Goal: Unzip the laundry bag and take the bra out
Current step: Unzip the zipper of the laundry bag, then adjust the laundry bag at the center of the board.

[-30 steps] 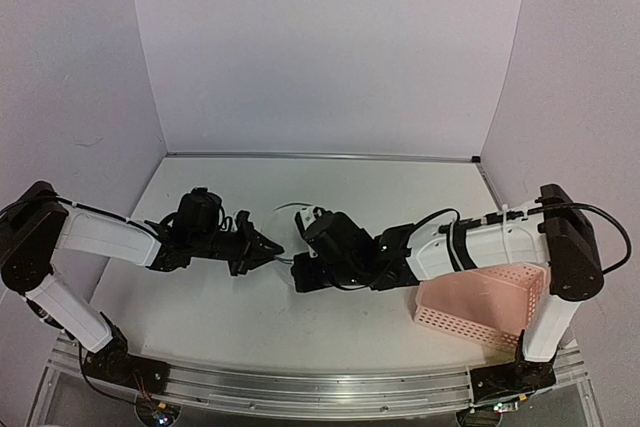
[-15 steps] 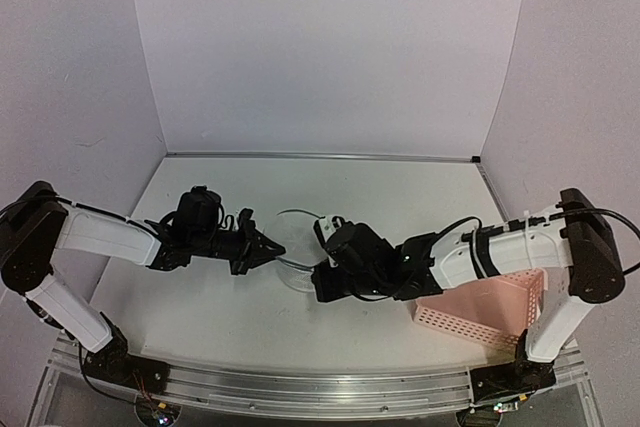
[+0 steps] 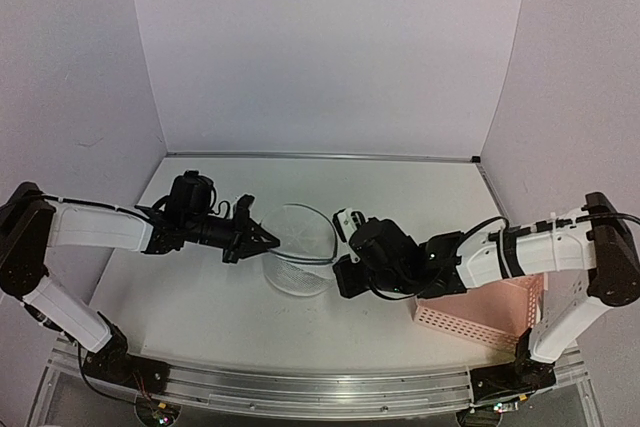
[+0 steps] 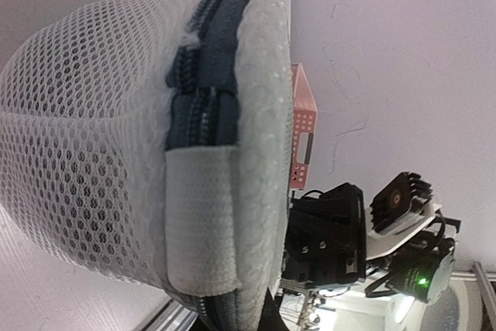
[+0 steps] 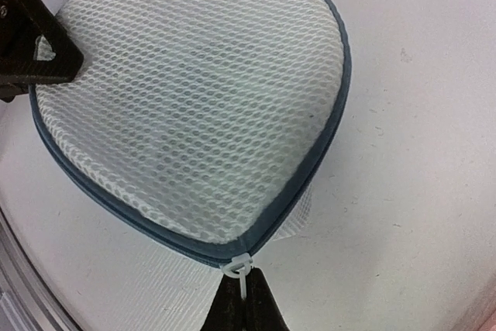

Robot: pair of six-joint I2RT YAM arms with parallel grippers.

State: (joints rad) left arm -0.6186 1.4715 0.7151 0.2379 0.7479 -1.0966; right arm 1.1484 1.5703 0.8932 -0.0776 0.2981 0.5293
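The laundry bag (image 3: 300, 247), a round white mesh cylinder with a dark zipper rim, stands mid-table with its lid (image 5: 194, 91) tilted up. My left gripper (image 3: 272, 243) is shut on the bag's left edge. In the left wrist view the white fabric tab (image 4: 203, 215) and the zipper (image 4: 203, 83) fill the left part of the frame, and a dark finger (image 4: 267, 317) peeks out below. My right gripper (image 3: 342, 265) is shut on the white zipper pull (image 5: 243, 266) at the rim's near right, fingertips (image 5: 232, 309) pressed together. The bra is hidden.
A pink perforated basket (image 3: 490, 312) leans tilted at the right, under my right forearm, and also shows past the bag as the pink basket (image 4: 301, 133). White walls close in the table on three sides. A metal rail (image 3: 300, 387) runs along the near edge.
My right gripper has drawn the zipper pull to the right along the rim. The bag has risen from a flat disc to a fuller shape. My left gripper has closed on its edge.
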